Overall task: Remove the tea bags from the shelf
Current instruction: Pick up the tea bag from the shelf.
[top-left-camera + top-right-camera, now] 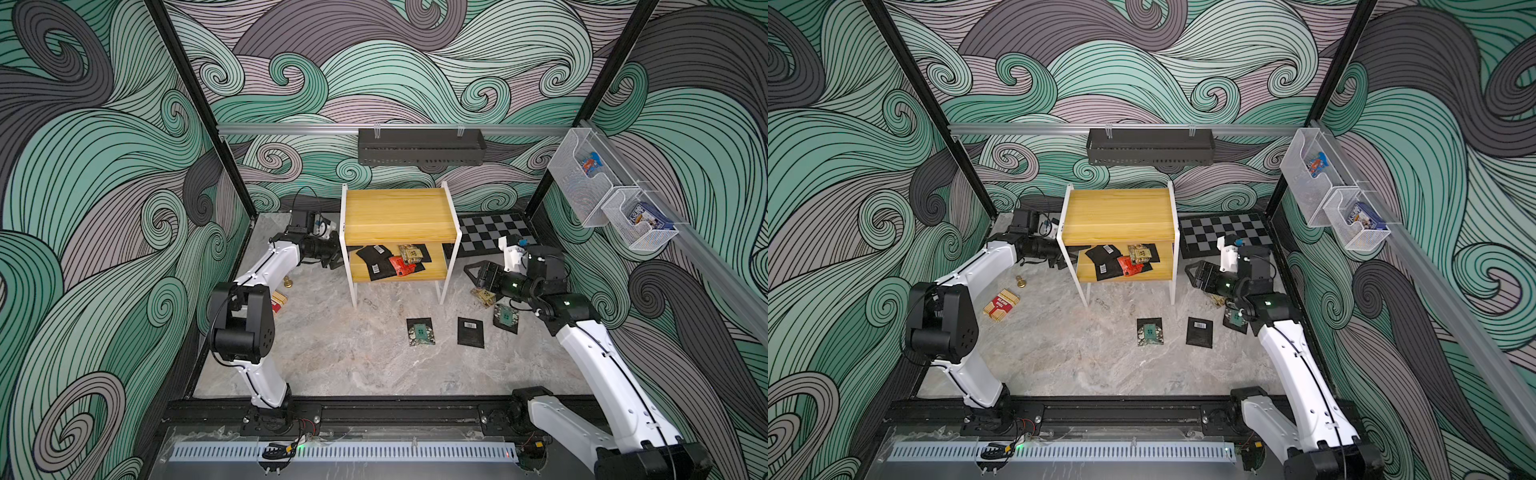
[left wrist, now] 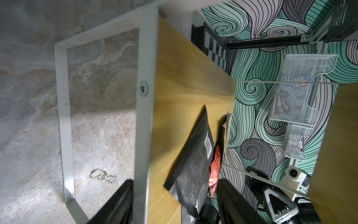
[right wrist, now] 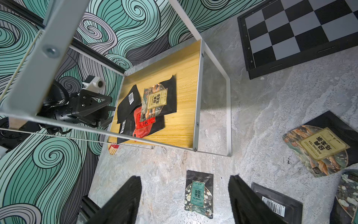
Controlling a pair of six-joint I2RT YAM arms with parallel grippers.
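Top views both show tea bags (image 1: 395,262) piled on the lower board of the shelf (image 1: 397,216), the left gripper (image 1: 337,258) at the shelf's left side, the right gripper (image 1: 470,276) just off its right side, and four loose sachets (image 1: 471,331) on the floor in front of the shelf. Left wrist view: jaws wide, straddling the shelf's lower board edge with a black tea bag (image 2: 193,164) between them, can't tell if they touch it. Right wrist view: jaws wide, gripping nothing, pile ahead on the shelf.
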